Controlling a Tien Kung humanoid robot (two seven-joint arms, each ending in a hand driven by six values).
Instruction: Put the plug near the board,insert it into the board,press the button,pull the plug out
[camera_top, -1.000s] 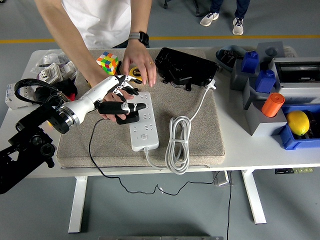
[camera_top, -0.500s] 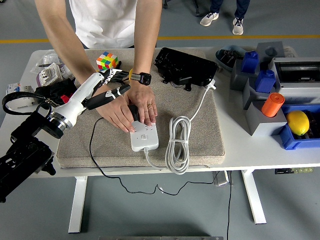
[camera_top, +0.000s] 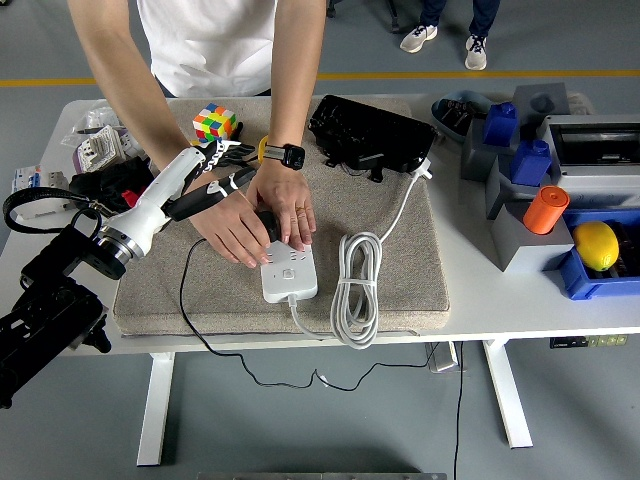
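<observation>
The left hand (camera_top: 215, 172) sits at the mat's (camera_top: 400, 270) far left corner, fingers loose and holding nothing; a second ago it was over the board (camera_top: 289, 268), and now it has pulled back; the person's two hands (camera_top: 265, 215) have come down on the board's far end instead, so I think the person is fixing things before the robot goes on; the board is white and long, lying on the mat; the black plug (camera_top: 268, 225) peeks out between the person's hands.
</observation>
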